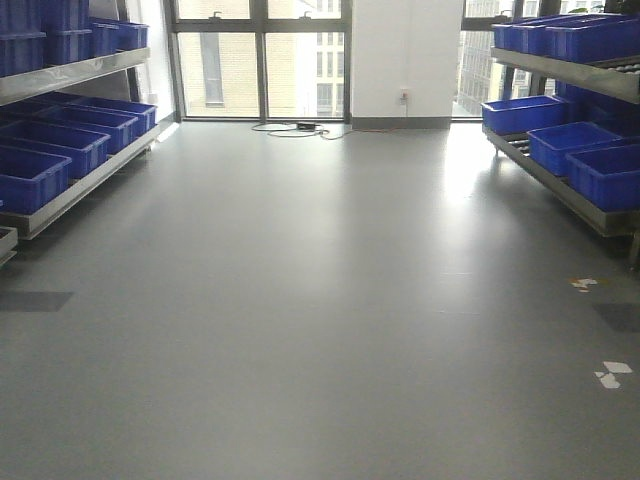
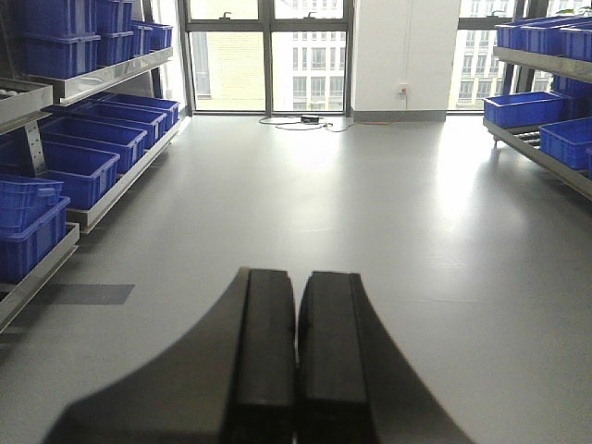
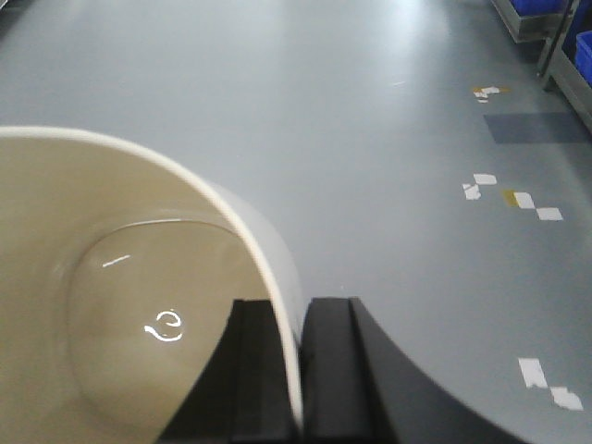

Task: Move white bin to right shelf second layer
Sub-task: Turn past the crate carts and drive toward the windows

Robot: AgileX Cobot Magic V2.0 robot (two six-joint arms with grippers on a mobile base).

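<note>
Nearest me, the right gripper (image 3: pixel 298 313) is clamped on the white bin (image 3: pixel 120 277), one finger inside the rim and one outside, the thin wall pinched between them; the bin hangs over the floor (image 3: pixel 388 111), and its inside shows only a glossy cream base with light glints. The left gripper (image 2: pixel 296 282) has its fingers pressed together with nothing between them. Past the bin, to the right, scraps of white tape (image 3: pixel 481 183) lie on the grey floor.

Ahead the floor runs wide and bare between two racks, which are well apart. On the left rack (image 1: pixel 80 190) blue crates (image 1: pixel 40 170) sit side by side on both levels. The right shelf (image 1: pixel 555 185) shows two levels, each carrying blue bins (image 1: pixel 605 172); rollers show on the upper one beside the nearest crates; I cannot see what the crates hold from here.

At the far end stand windows (image 1: pixel 260 60) and a white wall (image 1: pixel 405 55), with a cable (image 1: pixel 300 128) on the floor at their foot.
</note>
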